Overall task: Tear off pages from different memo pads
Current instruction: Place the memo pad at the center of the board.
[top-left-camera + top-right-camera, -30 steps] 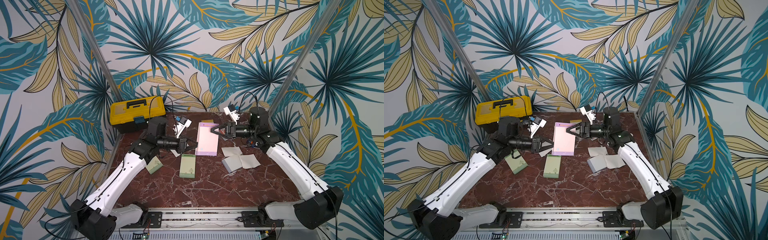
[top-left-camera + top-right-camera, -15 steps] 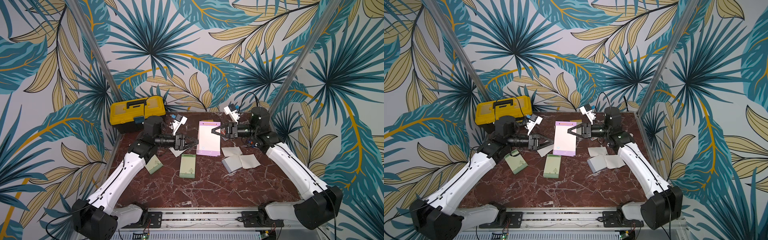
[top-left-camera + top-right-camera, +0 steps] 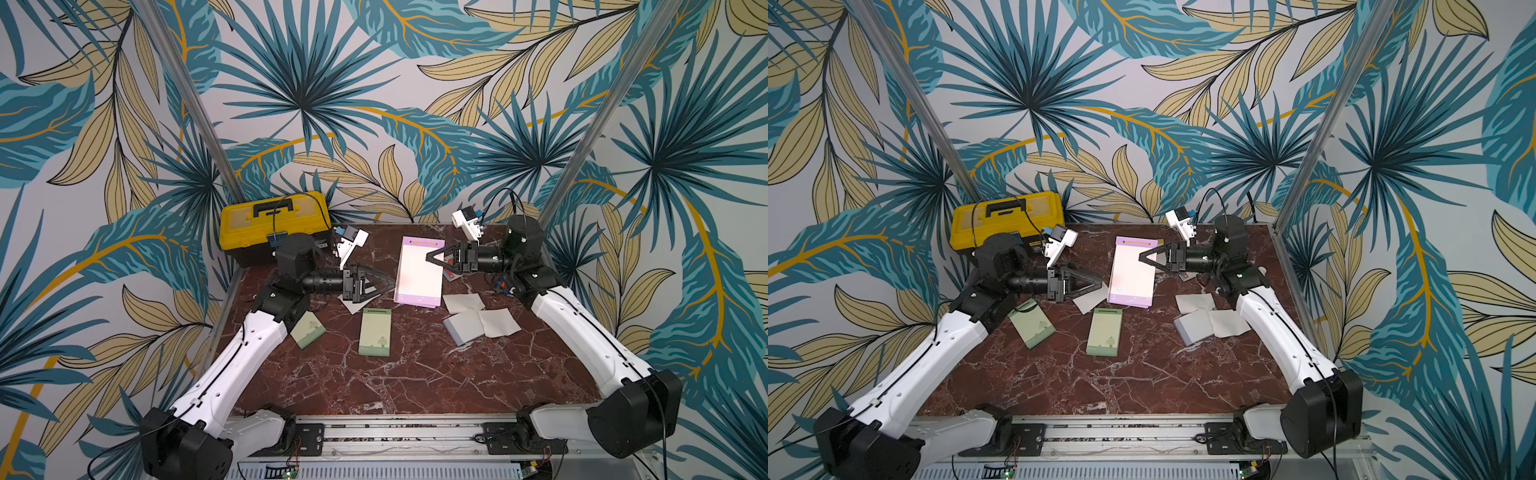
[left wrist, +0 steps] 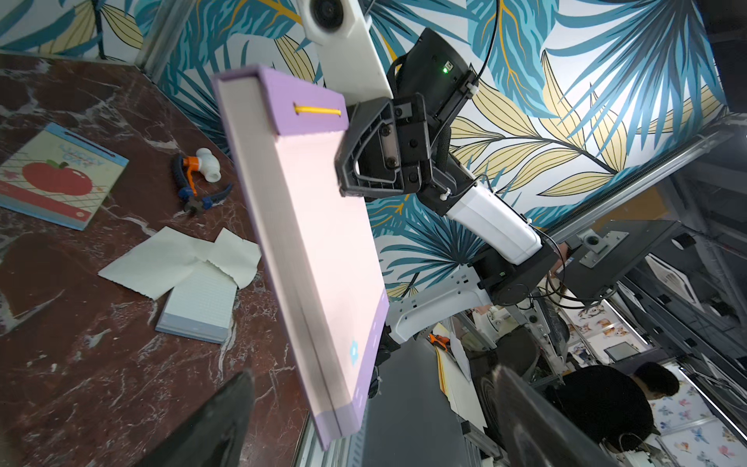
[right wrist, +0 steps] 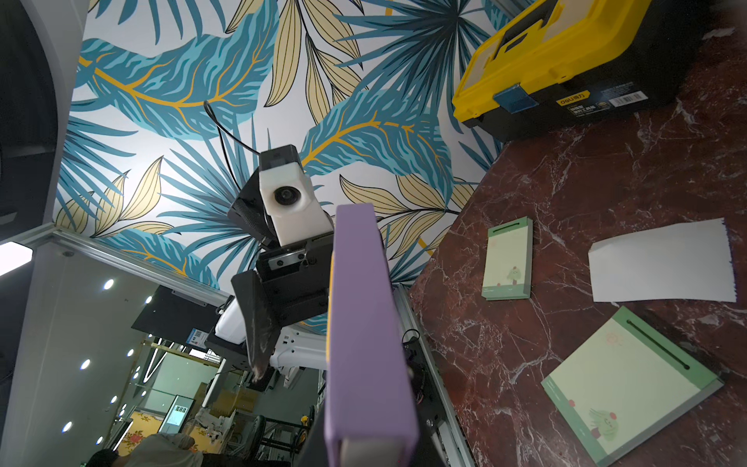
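Marble tabletop [image 3: 415, 382], right gripper [image 3: 428, 258] clamping lilac memo pad [image 3: 417, 276] aloft, left gripper [image 3: 386, 286] spread open beside it

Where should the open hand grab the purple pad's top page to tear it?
Probably the loose bottom edge of the lilac pad, coming from the side of the left gripper. The pad is bound at its top strip, and the right gripper pinches it near there.

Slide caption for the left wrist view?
Right gripper clamps the lilac memo pad near its bound end, clear of the table; torn pages lie beyond.
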{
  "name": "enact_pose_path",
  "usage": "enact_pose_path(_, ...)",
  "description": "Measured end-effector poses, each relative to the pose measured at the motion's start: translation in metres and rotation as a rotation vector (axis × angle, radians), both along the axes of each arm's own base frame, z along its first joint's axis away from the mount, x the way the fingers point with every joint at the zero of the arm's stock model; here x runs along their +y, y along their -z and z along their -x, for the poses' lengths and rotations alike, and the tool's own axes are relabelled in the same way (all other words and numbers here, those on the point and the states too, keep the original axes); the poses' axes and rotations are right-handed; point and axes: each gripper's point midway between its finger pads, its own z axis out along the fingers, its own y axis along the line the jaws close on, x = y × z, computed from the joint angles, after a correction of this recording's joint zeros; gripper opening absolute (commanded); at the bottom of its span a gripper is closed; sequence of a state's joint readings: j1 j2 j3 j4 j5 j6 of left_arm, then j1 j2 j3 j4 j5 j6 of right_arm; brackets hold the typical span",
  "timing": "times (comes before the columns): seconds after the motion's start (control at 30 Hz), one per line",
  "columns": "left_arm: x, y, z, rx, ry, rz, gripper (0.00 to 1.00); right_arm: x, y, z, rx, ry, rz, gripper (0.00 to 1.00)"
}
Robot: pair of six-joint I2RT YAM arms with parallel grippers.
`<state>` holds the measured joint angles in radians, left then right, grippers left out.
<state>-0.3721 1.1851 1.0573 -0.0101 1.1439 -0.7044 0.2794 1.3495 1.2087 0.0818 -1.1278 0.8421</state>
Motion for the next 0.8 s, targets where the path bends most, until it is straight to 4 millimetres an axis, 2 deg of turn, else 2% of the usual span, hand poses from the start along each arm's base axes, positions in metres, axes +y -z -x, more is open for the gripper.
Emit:
enact_pose_path(0.23,-0.004,0.007,-0.015,0.039,-0.052,-0.004,0.93,0.003,-0.007,0.001,-0.001,-0.006,-0.026,0.0)
enact_pose_path(0.43,-0.008,-0.002,-0.017,0.033,-0.037,0.058,0.64,0.005,-0.009,0.003,0.0,-0.012,-0.04,0.0)
enact_pose_path(0.6,-0.009,-0.001,-0.013,0.059,-0.005,0.097,0.49,0.006,-0.006,0.003,0.012,-0.013,-0.045,0.0)
enact_pose_path(0.77,-0.008,-0.004,-0.008,0.057,0.018,0.134,0.28,0.006,-0.012,0.003,0.003,-0.015,-0.059,0.0)
enact_pose_path(0.8,-0.008,-0.004,-0.008,0.062,0.018,0.139,0.26,0.006,-0.013,0.003,0.0,-0.015,-0.062,0.0)
